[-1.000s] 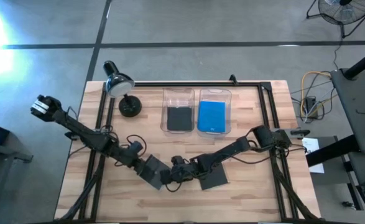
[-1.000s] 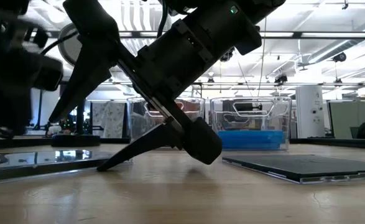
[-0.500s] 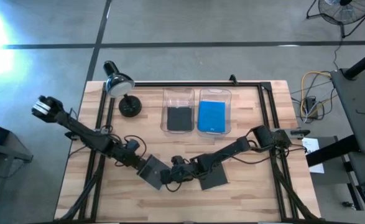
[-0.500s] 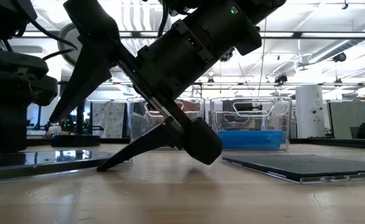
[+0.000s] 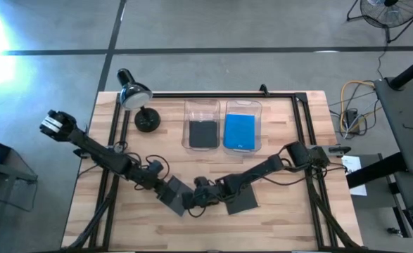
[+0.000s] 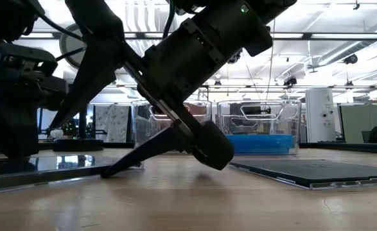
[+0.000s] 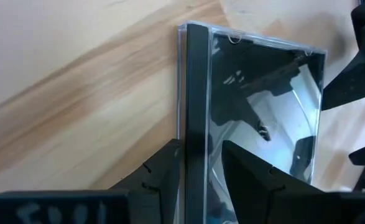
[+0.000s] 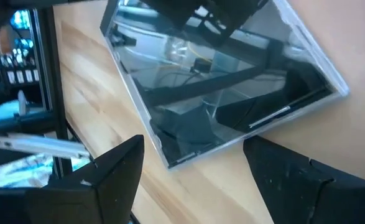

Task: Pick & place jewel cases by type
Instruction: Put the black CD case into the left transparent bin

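Jewel case (image 7: 250, 118), dark and glossy, lies flat on the counter (image 5: 290, 218) near its front edge. Left pincer (image 7: 201, 171) is part open astride the case's spine edge; right pincer (image 8: 191, 171) stands wide open just beside a corner, holding nothing. Thin, stiff, light and slick plastic, likely brittle: best pinched across an edge, not pressed on its face.

Even, bright overhead light on the wooden surface (image 5: 276, 225); strong white glare washes out the floor (image 5: 2, 35) at the upper left of the high view. Low view: ceiling lights (image 6: 342, 48) sharp, near arm (image 6: 188, 58) backlit, nearly black and soft. Wrist views: the dark case (image 7: 257, 118) mirrors reflections; close fingers (image 8: 101, 180) blurred.
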You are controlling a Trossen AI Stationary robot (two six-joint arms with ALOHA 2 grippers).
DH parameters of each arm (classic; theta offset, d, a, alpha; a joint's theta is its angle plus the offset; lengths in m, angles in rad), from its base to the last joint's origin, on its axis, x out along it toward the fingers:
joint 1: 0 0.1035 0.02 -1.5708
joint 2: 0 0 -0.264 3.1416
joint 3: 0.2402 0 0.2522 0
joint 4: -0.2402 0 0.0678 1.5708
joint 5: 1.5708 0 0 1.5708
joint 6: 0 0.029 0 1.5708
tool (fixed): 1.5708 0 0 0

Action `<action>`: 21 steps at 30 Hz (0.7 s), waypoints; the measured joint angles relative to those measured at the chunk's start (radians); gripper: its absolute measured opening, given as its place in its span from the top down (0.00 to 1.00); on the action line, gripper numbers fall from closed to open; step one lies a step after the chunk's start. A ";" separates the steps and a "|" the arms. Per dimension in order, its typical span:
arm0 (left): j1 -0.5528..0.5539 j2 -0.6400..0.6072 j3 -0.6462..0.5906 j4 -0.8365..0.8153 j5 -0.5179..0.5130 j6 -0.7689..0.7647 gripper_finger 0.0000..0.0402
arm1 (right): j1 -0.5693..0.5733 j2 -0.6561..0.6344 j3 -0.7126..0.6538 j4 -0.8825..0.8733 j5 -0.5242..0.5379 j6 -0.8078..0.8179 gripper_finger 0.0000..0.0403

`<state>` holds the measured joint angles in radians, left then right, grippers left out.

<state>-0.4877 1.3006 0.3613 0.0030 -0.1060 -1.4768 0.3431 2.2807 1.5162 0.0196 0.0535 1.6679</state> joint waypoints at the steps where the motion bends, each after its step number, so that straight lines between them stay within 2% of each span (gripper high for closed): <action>1: 0.000 0.001 0.008 0.007 0.000 0.004 0.74 | 0.000 0.000 0.000 -0.002 -0.011 -0.001 0.31; 8: -0.001 -0.039 0.046 0.027 0.028 0.073 0.74 | 0.021 -0.004 0.002 -0.042 -0.094 -0.055 0.31; 21: -0.021 -0.051 0.049 0.288 0.288 0.102 0.74 | 0.033 -0.008 0.002 -0.101 -0.122 -0.109 0.31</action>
<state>-0.5087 1.2499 0.4107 0.2907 0.1820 -1.3751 0.3756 2.2723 1.5181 -0.0818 -0.0685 1.5586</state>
